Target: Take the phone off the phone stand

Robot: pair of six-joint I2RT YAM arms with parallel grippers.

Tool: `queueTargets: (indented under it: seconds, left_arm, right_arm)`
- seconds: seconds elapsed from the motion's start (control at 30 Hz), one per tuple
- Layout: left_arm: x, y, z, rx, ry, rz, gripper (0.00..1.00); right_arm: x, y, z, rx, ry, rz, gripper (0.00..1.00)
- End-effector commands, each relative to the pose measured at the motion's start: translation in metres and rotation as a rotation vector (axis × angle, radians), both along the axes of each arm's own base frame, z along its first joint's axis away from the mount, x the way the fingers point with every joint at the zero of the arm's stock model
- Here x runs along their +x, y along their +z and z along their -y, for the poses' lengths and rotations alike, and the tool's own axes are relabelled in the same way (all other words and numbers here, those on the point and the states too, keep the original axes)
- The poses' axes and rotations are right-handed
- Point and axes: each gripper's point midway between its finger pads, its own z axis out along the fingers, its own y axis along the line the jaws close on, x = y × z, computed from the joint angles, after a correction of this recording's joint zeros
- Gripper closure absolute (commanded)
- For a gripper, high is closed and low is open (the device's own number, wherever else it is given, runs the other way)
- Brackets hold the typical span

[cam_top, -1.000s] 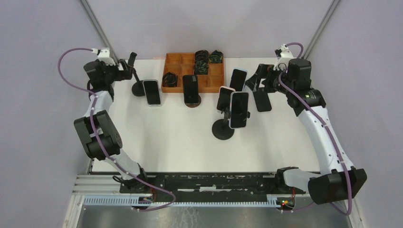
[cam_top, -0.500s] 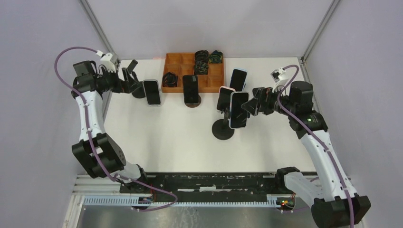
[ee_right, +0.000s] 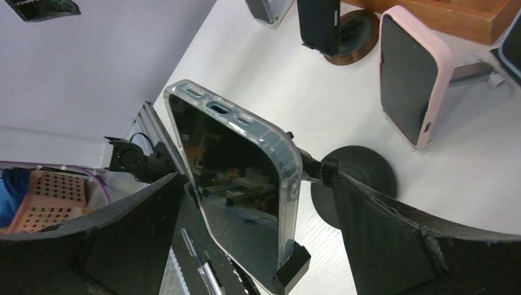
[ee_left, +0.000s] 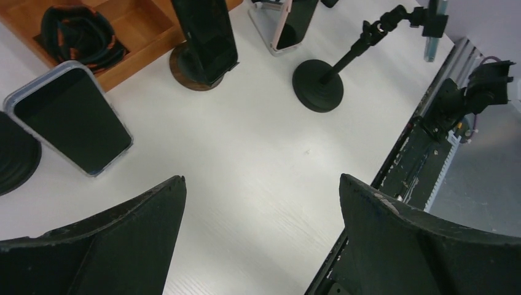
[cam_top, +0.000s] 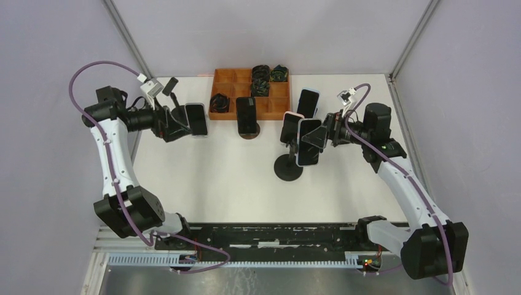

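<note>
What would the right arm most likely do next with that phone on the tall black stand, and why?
Probably nudge the right gripper forward a little and close on the phone. In the wrist view the clear-cased phone stands between the open fingers, ungripped, its long sides held in the clamp of the stand.

The top camera looks down on the whole table from behind. The right wrist camera faces the clamped phone closely; the left one sees its stand at 1 o'clock, farther off.

White table: stands, wooden tray, flat phone
</note>
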Motion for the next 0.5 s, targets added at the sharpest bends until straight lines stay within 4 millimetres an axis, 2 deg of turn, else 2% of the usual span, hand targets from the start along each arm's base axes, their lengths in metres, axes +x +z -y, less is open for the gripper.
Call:
queueTargets:
  seconds: [0.0,0.1,0.27,0.47]
  left_arm:
    - [-0.02,0.006,0.021,-0.06,-0.112,0.065,0.0]
    - [-0.025,0.004,0.031,-0.071,-0.152,0.083,0.0]
    - [-0.028,-0.004,0.058,-0.096,-0.251,0.054,0.0]
    - [-0.026,-0.014,0.085,-0.061,-0.322,0.041,0.0]
  right_arm:
    - [-0.001,0.012,-0.014,0.08,0.076,0.043,0.02]
    - [-0.005,0.018,-0.021,0.113,0.097,0.056,0.1]
    - [-0.013,0.026,-0.036,0.137,0.124,0.066,0.28]
    - [-0.017,0.03,-0.047,0.142,0.127,0.055,0.66]
